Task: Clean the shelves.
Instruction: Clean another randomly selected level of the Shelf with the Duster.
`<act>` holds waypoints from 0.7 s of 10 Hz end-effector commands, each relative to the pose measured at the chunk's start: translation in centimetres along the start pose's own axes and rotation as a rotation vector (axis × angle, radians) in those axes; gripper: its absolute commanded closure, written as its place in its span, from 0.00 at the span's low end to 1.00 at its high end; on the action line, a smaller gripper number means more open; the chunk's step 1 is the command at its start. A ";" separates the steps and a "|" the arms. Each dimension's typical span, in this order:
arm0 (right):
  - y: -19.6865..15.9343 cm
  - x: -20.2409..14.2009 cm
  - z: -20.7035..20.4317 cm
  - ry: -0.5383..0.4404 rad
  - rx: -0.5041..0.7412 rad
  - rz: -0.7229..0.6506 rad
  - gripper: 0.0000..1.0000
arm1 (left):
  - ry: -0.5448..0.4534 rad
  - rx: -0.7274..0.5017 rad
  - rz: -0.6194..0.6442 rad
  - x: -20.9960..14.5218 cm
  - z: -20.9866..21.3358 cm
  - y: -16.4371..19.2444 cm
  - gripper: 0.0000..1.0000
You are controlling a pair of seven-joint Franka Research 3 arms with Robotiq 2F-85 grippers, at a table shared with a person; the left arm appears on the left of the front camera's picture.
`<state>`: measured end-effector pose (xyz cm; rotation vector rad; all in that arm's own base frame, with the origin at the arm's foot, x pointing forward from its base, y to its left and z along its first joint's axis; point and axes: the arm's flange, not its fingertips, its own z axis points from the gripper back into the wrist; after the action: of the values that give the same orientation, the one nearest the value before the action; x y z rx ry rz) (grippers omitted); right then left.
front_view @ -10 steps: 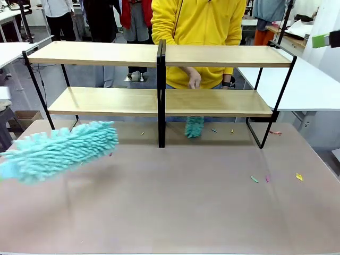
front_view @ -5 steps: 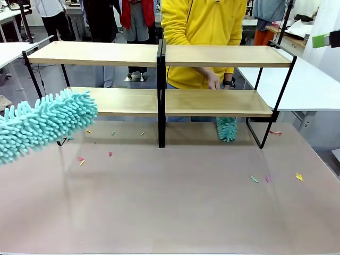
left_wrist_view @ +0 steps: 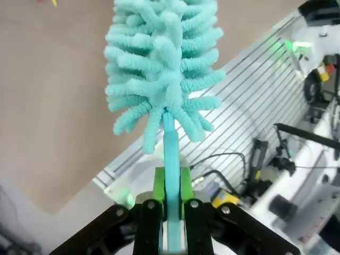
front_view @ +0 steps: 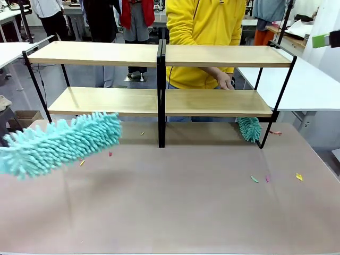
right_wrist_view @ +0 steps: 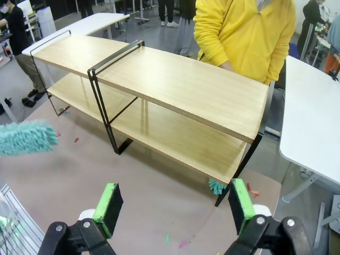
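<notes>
Left gripper (left_wrist_view: 171, 186): is clamping its green pads tight on the handle of the turquoise duster (front_view: 61, 142), which is hanging tilted, low over the left side of the tabletop (front_view: 175, 212).
Right gripper (right_wrist_view: 173, 206): is hovering above the table with its jaws wide apart.
Shelves (front_view: 212, 102): are standing across the table's far half.
Person: is reaching a hand (front_view: 226, 81) behind the right bay, with a second duster (front_view: 249, 128) beneath the lower board's right end.

I see the shelves (front_view: 212, 56) standing across the far part of the tabletop (front_view: 186, 212), a person (front_view: 204, 32) behind their right half, a large duster (front_view: 61, 143) before their left half, a small duster (front_view: 249, 128) under the lower board's right end, and scraps (front_view: 255, 179) nearer me.
</notes>
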<state>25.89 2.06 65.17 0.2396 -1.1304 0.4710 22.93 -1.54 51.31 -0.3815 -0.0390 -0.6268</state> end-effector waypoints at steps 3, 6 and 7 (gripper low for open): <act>-0.1 -0.1 -0.1 -0.006 0.007 -0.004 0.00 | 0.049 -0.049 0.307 4.4 -8.6 -0.5 0.88; -0.1 -0.1 -0.1 -0.006 0.007 -0.004 0.00 | -0.071 0.017 0.298 8.5 -11.3 -2.0 0.88; -0.1 -0.1 -0.1 -0.006 0.007 -0.004 0.00 | -0.075 0.042 0.302 10.2 -12.2 -2.5 0.88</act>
<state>25.90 2.05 65.17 0.2397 -1.1304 0.4707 29.92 -12.60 44.68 -0.3828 -0.0308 -0.3258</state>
